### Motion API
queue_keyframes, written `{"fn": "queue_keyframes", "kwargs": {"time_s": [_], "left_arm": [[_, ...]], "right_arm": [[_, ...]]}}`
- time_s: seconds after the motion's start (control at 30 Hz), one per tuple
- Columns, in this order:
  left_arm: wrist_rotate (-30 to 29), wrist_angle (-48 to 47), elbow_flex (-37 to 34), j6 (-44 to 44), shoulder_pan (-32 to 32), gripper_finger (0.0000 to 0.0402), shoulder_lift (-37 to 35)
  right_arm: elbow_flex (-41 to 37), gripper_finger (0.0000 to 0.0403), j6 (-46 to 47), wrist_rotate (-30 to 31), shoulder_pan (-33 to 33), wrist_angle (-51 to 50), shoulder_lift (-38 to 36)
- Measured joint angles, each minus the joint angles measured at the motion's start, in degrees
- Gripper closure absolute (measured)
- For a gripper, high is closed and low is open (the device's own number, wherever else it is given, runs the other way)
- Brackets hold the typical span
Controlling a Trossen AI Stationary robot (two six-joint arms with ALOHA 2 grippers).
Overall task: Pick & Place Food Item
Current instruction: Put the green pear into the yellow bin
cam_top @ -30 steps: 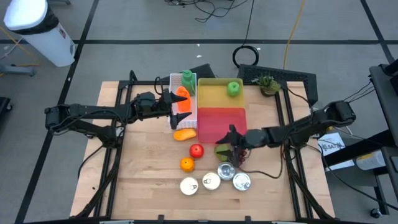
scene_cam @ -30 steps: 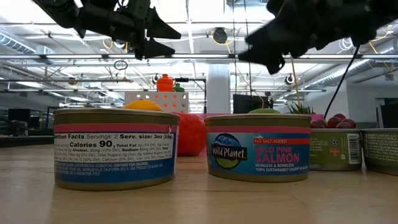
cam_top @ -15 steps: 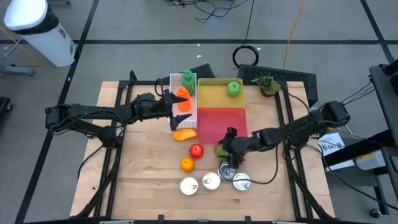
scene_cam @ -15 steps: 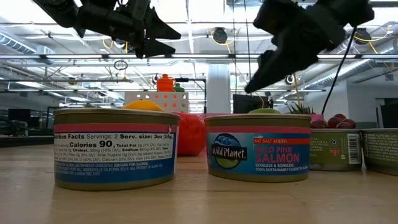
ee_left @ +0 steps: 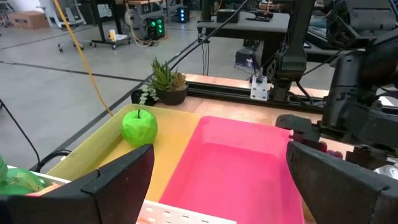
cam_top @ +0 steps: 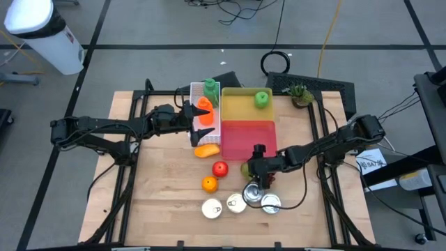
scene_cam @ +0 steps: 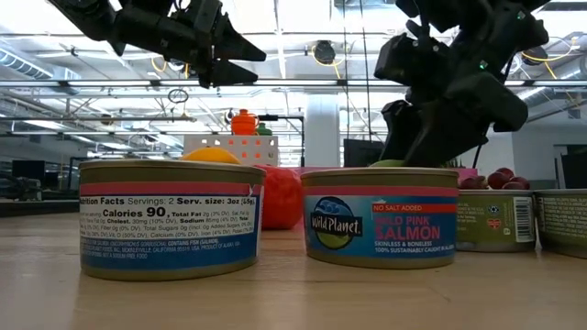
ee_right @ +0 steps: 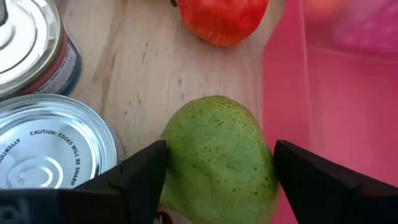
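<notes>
Right gripper (ee_right: 214, 180) spread, fingers either side of green pear (ee_right: 217, 158), beside pink tray (cam_top: 249, 138). Left gripper (cam_top: 207, 120) spread wide, empty, over white rack (cam_top: 206, 111).

two dark, matte black six-joint arms on a black metal frame

the left arm (cam_top: 104, 129) is built of slim black tube links joined by bulkier rounded joint housings, with thin black cables running along it; its left gripper (cam_top: 203, 120) ends in two flat, tapered black fingers (ee_left: 118, 180) with squared edges and a dull plastic look. the right arm (cam_top: 334, 143) has the same black links and chunky joints, with a loose black cable looping beside it; its right gripper (cam_top: 257, 183) shows blocky black housings seen from table height, and broad, smooth black fingers (ee_right: 311, 177).
</notes>
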Motion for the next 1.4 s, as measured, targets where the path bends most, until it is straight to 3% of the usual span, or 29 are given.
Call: {"fn": "queue_keyframes", "kwargs": {"time_s": [0.43, 0.63, 0.83, 1.0, 1.17, 1.3, 1.4], "left_arm": [[-0.04, -0.02, 0.00, -0.03, 0.00, 0.0025, 0.00], [-0.04, -0.02, 0.00, -0.04, 0.00, 0.0025, 0.00], [-0.04, 0.00, 0.00, -0.03, -0.03, 0.0025, 0.00], [-0.02, 0.12, 0.00, 0.09, -0.04, 0.0025, 0.00], [0.00, 0.52, 0.00, 0.13, -0.47, 0.0025, 0.00], [0.06, 0.64, 0.00, 1.10, -1.53, 0.0025, 0.00], [0.10, 1.91, 0.00, 2.44, -2.44, 0.0025, 0.00]], "right_arm": [[-1.11, 0.0209, -0.31, -1.55, -1.02, -2.89, -0.09], [-1.35, 0.0214, -2.66, -1.75, -1.62, 0.62, -1.02], [-1.59, 0.0219, -7.00, -0.70, -1.66, 6.68, -6.54], [-1.57, 0.0221, -9.48, 5.81, -1.64, 12.15, -10.80], [-1.51, 0.0226, -11.89, 19.02, -1.07, 21.52, -12.49], [-5.02, 0.0226, -16.80, 31.10, -1.03, 35.46, -12.44], [-9.75, 0.0228, -23.43, 36.12, -1.75, 51.78, -12.44]]}}
